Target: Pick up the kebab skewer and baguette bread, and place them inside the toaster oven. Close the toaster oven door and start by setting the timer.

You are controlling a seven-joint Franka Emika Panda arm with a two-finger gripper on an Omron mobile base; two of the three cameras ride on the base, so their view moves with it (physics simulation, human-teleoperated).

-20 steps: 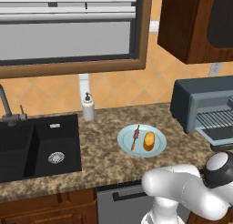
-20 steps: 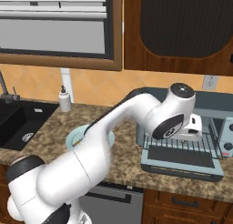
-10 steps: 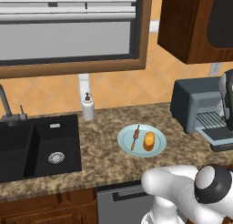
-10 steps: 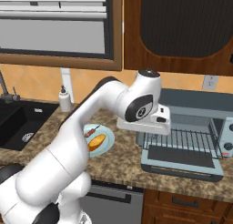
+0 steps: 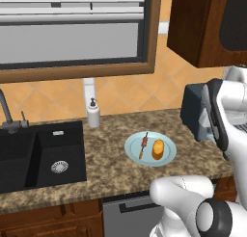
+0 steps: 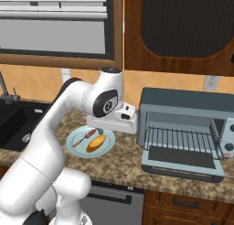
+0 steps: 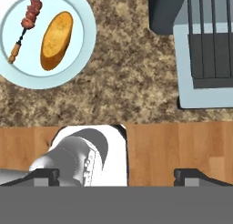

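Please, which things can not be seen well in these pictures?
- Toaster oven: left base view, the arm covers its front.
- Toaster oven door: hand view, cut by the right edge.
- Kebab skewer: right base view, the arm covers its far end.
- Oven knobs: right base view, too small to read.

The counter (image 5: 111, 166) is speckled brown stone with a dull polish. On it, a plate (image 5: 166, 156) looks like smooth, pale blue glazed ceramic. On the plate, the baguette bread (image 7: 55, 40) has a matt, grainy golden crust; beside it, the kebab skewer (image 7: 27, 26) is a thin dark stick with lumpy chunks. The toaster oven (image 6: 183, 105) is matt slate-grey metal with a thin wire rack (image 6: 183, 139). Above it, the cabinet (image 6: 178, 32) is dark satin wood.
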